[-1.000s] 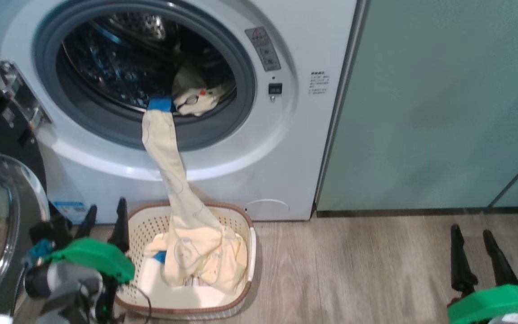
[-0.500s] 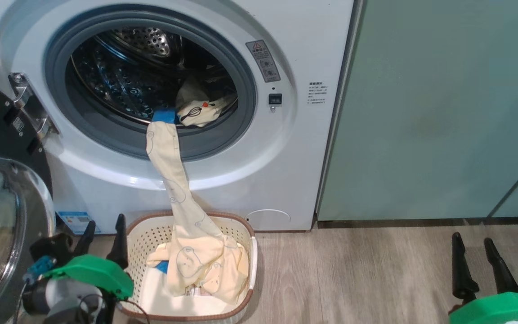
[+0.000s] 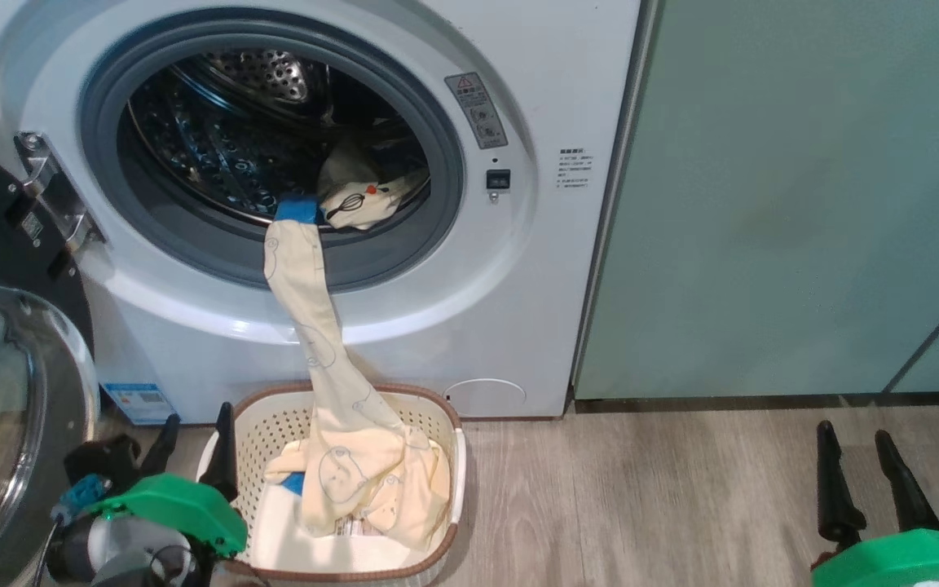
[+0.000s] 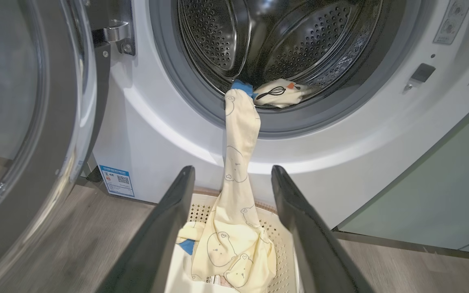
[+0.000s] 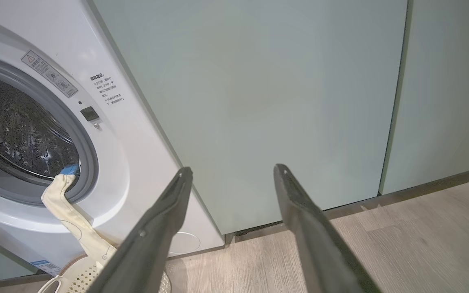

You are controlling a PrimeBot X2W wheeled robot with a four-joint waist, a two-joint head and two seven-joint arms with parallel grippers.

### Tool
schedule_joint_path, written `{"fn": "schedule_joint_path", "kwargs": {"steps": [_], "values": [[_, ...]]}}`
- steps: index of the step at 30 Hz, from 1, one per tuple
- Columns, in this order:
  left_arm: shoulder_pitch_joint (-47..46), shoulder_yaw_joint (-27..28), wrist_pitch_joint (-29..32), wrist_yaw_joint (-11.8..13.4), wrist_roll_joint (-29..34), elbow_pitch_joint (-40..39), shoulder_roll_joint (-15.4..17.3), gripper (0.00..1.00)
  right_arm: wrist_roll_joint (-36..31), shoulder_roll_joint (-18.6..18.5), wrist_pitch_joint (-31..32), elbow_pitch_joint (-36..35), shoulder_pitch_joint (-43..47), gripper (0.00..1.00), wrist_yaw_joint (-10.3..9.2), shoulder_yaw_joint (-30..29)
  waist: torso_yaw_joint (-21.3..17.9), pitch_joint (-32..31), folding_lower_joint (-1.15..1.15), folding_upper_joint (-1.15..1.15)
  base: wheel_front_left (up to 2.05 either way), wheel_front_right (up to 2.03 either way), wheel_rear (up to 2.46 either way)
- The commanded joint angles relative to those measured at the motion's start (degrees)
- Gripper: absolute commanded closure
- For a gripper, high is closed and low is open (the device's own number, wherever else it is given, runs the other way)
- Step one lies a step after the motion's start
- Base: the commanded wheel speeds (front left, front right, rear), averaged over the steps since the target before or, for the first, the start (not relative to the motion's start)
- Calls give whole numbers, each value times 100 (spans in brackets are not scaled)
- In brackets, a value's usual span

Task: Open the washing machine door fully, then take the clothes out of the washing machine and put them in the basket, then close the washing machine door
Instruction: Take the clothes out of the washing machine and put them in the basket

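- Your left gripper [image 3: 196, 428] is hanging low at the left edge of the basket [image 3: 274, 424]. Its fingers are standing wide apart and carrying nothing. In the left wrist view they are framing the draped garment without touching it.
- Your right gripper [image 3: 854, 436] is hovering well apart over the floor [image 3: 641, 489], equally wide and empty, and is facing the cabinet panel [image 3: 804, 204].
- The clothes [image 3: 306, 310] are lying in three places: a bunch in the basket, a long strip bridging up over the gasket [image 3: 437, 163], and a bundle sitting at the lip of the drum [image 3: 217, 155].
- Risk: if you are pulling that strip from low down, you are likely dragging or tipping the basket, as it looks light.
- Risk: if you are gripping the strip alone, you may be leaving the bundle behind. I cannot tell whether the two are joined.
- Risk: the washing machine door [image 3: 5, 367] is standing open just beside your left arm, so a broad swing is risking a knock against the glass.
- Risk: if you are closing up the washing machine [image 3: 535, 269] while fabric is crossing the gasket, you are trapping it.
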Motion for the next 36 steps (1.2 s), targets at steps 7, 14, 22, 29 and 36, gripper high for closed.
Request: {"fn": "schedule_joint_path", "kwargs": {"steps": [7,14,22,29,36], "values": [[-442,151,-29,-33,10,-22,187,0,-22,-84,-55,-197,-154,0,25,133,-51,44,0,0,0,0,0],[-1179,-196,584,-6,158,336,270,0,-8,-68,-55,-199,-216,0,25,203,-150,209,0,0,0,0,0],[-2460,-409,1585,204,261,807,433,0,79,-7,-55,-251,-418,0,25,329,-378,730,0,0,0,0,0],[-3613,-561,2158,363,416,1327,708,0,110,75,-55,-324,-708,0,25,281,-569,1365,0,0,0,0,0],[-4698,-784,2679,621,667,2028,923,0,135,151,-55,-383,-973,0,25,243,-668,1965,0,0,0,0,0]]}}
